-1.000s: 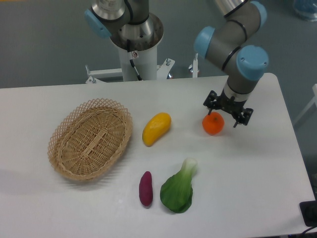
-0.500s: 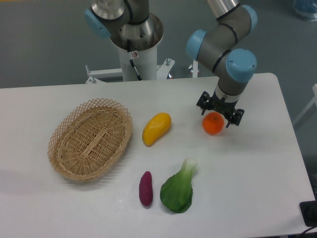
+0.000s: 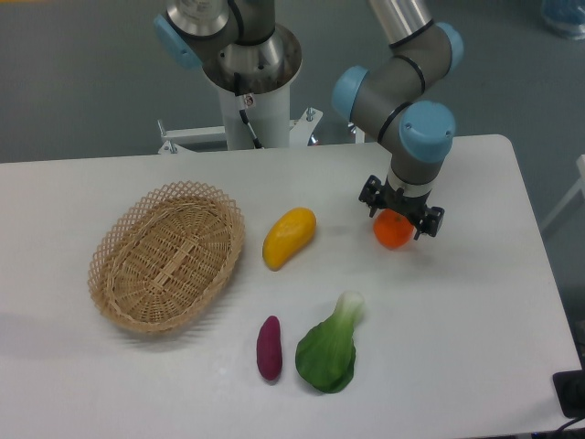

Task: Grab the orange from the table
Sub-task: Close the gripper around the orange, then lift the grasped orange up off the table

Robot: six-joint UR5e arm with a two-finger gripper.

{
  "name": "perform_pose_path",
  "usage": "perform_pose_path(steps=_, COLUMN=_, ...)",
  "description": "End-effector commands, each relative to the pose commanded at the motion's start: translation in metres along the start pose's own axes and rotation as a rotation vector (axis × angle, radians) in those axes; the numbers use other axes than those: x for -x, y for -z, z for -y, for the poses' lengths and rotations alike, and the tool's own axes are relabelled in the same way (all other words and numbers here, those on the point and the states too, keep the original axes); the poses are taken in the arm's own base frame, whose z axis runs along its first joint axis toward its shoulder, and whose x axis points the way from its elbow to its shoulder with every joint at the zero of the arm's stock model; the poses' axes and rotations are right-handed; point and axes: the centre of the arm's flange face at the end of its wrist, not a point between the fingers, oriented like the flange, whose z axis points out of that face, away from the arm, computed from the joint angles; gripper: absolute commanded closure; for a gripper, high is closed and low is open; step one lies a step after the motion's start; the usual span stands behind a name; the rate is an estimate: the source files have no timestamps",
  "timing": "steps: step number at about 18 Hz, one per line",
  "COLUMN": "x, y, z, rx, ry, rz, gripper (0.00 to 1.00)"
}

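The small round orange (image 3: 392, 232) sits on the white table (image 3: 475, 302) to the right of centre. My gripper (image 3: 400, 211) hangs right over it, its dark jaws open and standing at either side of the fruit's top. The gripper covers the upper part of the orange. I cannot tell whether the fingers touch it.
A yellow mango-like fruit (image 3: 289, 237) lies left of the orange. A wicker basket (image 3: 167, 256) stands at the left. A purple sweet potato (image 3: 269, 347) and a green bok choy (image 3: 331, 347) lie near the front. The table's right edge is close by.
My gripper has moved left, from just right of the orange to directly over it. The orange has not moved.
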Motion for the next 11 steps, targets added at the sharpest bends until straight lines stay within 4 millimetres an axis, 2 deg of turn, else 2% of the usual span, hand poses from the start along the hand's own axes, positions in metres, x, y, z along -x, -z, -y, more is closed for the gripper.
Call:
perform_pose_path(steps=4, x=-0.0004, y=-0.0047, z=0.0009, rx=-0.002, ry=0.006, rz=0.009, gripper=0.03)
perform_pose_path(steps=6, x=-0.0004, y=-0.0047, z=0.0009, rx=-0.002, ry=0.006, rz=0.009, gripper=0.19)
perform_pose_path(steps=7, x=-0.0004, y=-0.0047, z=0.0009, rx=-0.002, ry=0.006, rz=0.009, gripper=0.33)
perform_pose_path(steps=8, x=0.0001, y=-0.0041, z=0.001, rx=-0.003, ry=0.005, rz=0.01, gripper=0.4)
perform_pose_path(steps=11, x=0.0053, y=0.0032, z=0.0013, rx=-0.006, ry=0.004, rz=0.024, gripper=0.41)
